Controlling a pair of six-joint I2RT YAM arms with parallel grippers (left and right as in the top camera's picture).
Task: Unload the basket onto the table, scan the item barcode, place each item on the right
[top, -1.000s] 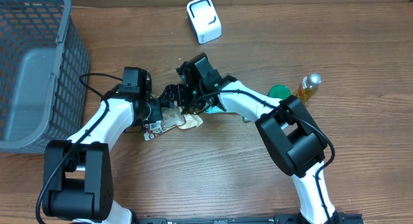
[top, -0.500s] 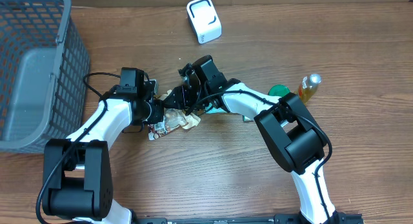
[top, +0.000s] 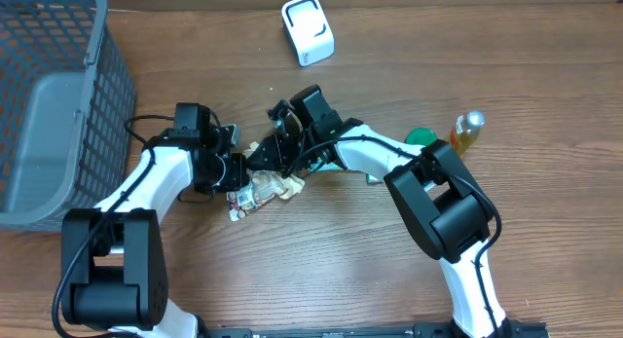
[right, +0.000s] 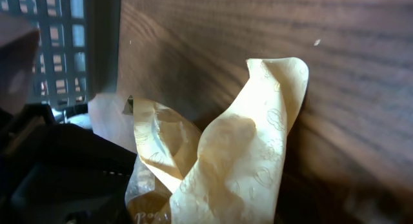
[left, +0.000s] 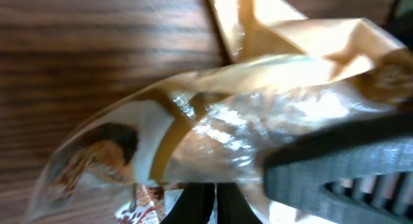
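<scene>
A crumpled snack packet of clear and tan plastic (top: 261,189) is seen near the middle of the wooden tabletop (top: 341,270), between the two arms. It is pinched at its left end by the left gripper (top: 237,172), whose jaws are closed tight on the wrapper. The right gripper (top: 275,155) is placed at the packet's upper right edge; whether it is clamped on the loose tan flap cannot be told. A white box-shaped scanner (top: 308,29) is set well apart at the far edge. A grey plastic mesh basket (top: 112,85) is placed at the left, and a round green lid (top: 421,137) beside a small yellow bottle with a silver cap (top: 465,131) at the right.
</scene>
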